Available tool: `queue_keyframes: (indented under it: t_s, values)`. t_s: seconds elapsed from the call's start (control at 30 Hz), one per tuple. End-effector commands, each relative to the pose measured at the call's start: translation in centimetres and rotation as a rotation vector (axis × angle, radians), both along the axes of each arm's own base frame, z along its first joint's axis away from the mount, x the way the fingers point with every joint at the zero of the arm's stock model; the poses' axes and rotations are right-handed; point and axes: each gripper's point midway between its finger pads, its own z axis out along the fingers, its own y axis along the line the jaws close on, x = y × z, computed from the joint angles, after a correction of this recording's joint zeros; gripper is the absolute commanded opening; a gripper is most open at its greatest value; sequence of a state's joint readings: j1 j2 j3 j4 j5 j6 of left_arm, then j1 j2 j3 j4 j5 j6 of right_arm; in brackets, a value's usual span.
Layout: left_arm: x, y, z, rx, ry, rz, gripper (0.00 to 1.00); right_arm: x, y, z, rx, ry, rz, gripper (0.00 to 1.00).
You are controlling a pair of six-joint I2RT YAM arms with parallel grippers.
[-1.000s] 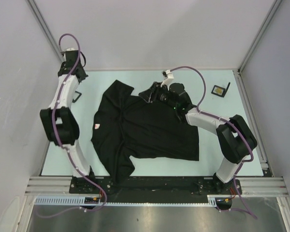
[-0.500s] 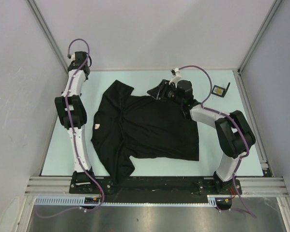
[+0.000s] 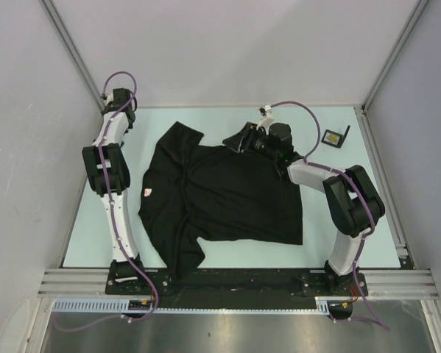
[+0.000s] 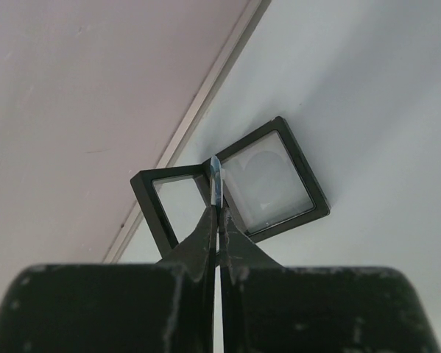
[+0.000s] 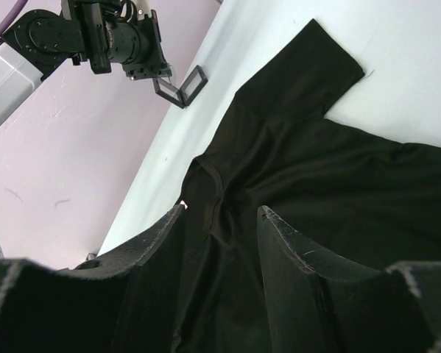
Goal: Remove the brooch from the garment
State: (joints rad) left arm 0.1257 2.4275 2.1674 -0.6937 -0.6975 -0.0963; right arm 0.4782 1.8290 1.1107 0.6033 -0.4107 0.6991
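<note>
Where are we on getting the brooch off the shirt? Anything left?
Looks done: the left gripper is clear of the shirt, at the far left corner. In hand: it is shut on a small pale piece, probably the brooch, right above an open black case. Left: likely setting that piece down in the case. The right gripper is open over the shirt, holding nothing.

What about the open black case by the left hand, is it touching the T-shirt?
Apart. The right wrist view shows a strip of bare table between the case and the T-shirt.
</note>
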Motion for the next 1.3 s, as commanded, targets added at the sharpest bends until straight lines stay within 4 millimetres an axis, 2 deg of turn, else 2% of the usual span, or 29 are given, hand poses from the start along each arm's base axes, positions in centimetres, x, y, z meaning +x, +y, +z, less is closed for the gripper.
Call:
queue_keyframes:
  t_s: [0.0, 0.17, 0.5, 0.73, 1.13, 1.27]
  values:
    - [0.1, 0.9, 2.0, 0.056, -0.02, 0.013, 0.0, 0.1, 0.1, 1.6, 0.028, -0.051, 0.008, 0.48]
    - [-0.8, 0.6, 2.1, 0.046, -0.021, 0.026, 0.0, 0.2, 0.1, 1.5, 0.031, -0.049, 0.008, 0.48]
    - [-1.6, 0.7, 0.5, 0.053, 0.02, 0.037, 0.0, 0.1, 0.1, 1.6, 0.027, -0.05, 0.005, 0.48]
    - [-0.9, 0.6, 1.6, 0.041, -0.019, 0.026, 0.0, 0.1, 0.3, 1.5, 0.035, -0.046, 0.014, 0.48]
    - [-0.7, 0.5, 0.3, 0.032, 0.006, 0.026, 0.0, 0.1, 0.3, 1.4, 0.038, -0.044, 0.017, 0.48]
    - [-0.6, 0.4, 0.3, 0.025, 0.002, 0.02, 0.06, 0.0, 0.4, 1.5, 0.04, -0.045, 0.02, 0.48]
